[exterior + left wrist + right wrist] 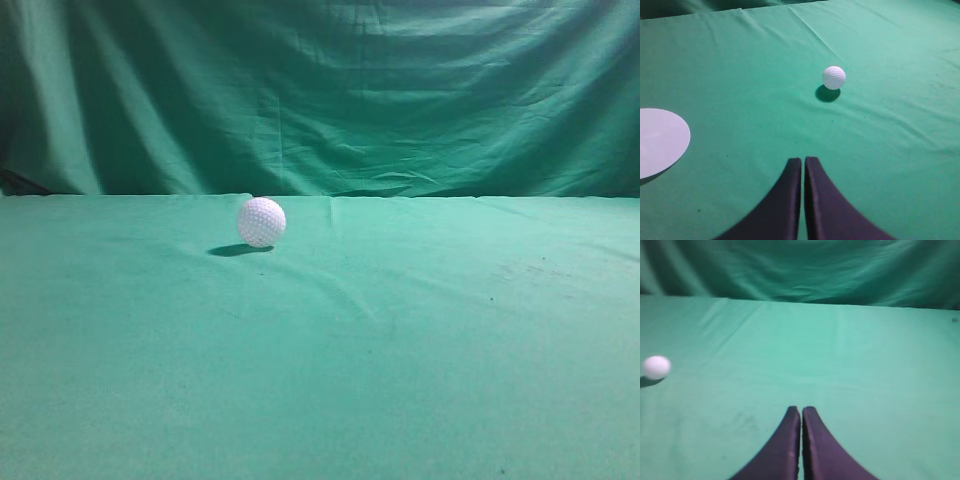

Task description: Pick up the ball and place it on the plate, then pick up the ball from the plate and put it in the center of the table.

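The white dimpled ball (pixel 261 221) rests on the green cloth table (pixel 400 340), left of the middle and toward the back. It also shows in the left wrist view (pixel 833 77), ahead and slightly right of my left gripper (pixel 803 161), which is shut and empty. A white plate (pixel 660 141) lies at the left edge of that view. In the right wrist view the ball (pixel 656 367) sits far to the left of my right gripper (pixel 801 410), which is shut and empty. Neither gripper shows in the exterior view.
A draped green curtain (pixel 330 90) hangs behind the table's far edge. The cloth has shallow wrinkles near the ball. The plate is out of the exterior view.
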Tool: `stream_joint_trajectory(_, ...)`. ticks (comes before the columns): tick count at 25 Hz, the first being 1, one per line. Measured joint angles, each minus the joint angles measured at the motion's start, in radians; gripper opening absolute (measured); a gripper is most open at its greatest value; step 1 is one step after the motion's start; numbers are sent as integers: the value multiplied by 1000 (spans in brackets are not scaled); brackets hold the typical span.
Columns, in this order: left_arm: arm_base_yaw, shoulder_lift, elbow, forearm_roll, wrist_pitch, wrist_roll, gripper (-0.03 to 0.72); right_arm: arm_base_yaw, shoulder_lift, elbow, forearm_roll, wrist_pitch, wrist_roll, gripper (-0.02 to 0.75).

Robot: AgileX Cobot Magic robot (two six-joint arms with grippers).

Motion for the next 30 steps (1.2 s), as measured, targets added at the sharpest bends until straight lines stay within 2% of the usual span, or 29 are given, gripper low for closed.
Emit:
stream_joint_trajectory(4,0,0,0,0,0,0,0,-77,-98,25,0,31,0,0)
stream_joint_trajectory(9,0,0,0,0,0,0,0,-116,-157,25,-8,152,0,0)
stream_joint_trajectory(14,0,0,0,0,0,0,0,-120,-157,27,-11,221,0,0)
stream_joint_trajectory(30,0,0,0,0,0,0,0,-120,-157,27,-11,224,0,0)
